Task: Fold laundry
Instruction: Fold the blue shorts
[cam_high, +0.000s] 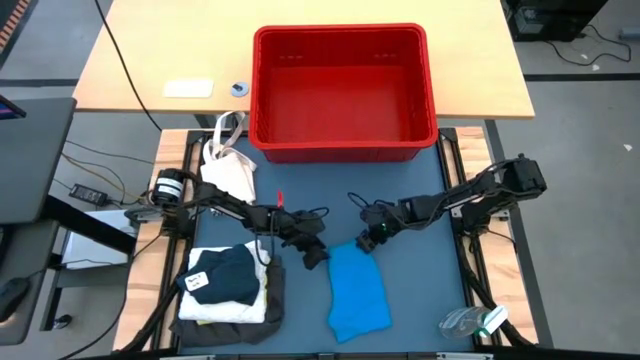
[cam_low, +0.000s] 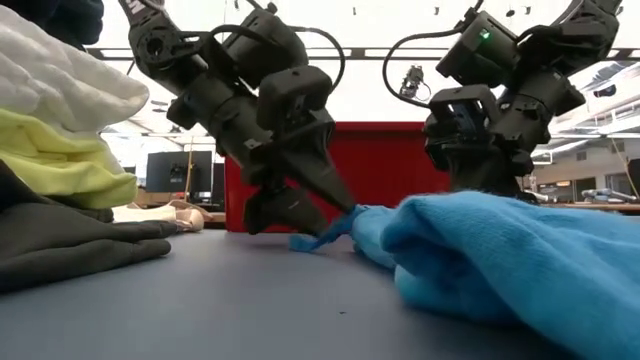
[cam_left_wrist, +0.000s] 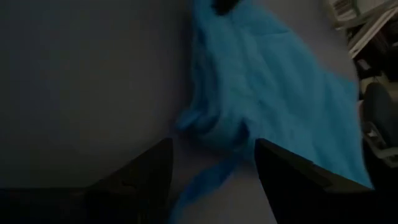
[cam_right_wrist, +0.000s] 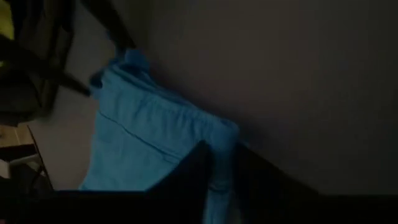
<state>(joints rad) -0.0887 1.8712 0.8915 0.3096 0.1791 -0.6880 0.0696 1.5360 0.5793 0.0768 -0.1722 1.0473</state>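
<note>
Tabletop (cam_high: 420, 270): dark blue-grey mat, wood edges either side. Red basket (cam_high: 343, 92) at the far edge, half on the pale wooden desk behind it. White bag (cam_high: 228, 170) near the far-left corner, straps towards the basket. Folded stack (cam_high: 228, 288) near-left: dark grey at the bottom, then yellow, white, with navy on top. Blue piece (cam_high: 356, 292) flat at near-centre, just right of the stack, apart from it. Clear plastic item (cam_high: 470, 322) at the near-right corner.
</note>
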